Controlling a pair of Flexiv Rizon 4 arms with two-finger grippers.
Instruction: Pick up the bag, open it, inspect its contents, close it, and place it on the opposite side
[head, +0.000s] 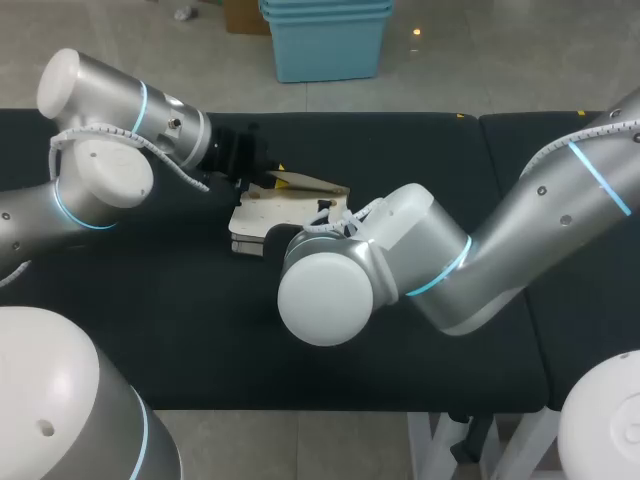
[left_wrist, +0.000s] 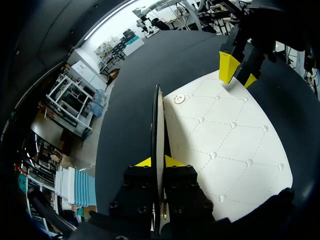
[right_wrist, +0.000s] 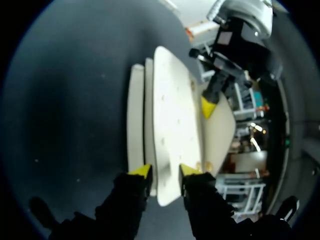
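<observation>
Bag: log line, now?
left claw: shut on flap of cream quilted bag | right claw: closing on bag's opposite end | bag: on black table

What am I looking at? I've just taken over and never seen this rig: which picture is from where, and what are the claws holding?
This is a robot with two arms at a black table. The overhead picture looks down from behind it: the left arm enters at the left, the right arm at the right. The two round pictures come from a camera on each wrist, looking out along that arm's yellow-tipped claw. One thing lies on the table: a cream quilted bag. The left claw pinches a thin edge of the bag; the right claw is closing on the bag from the opposite end.
</observation>
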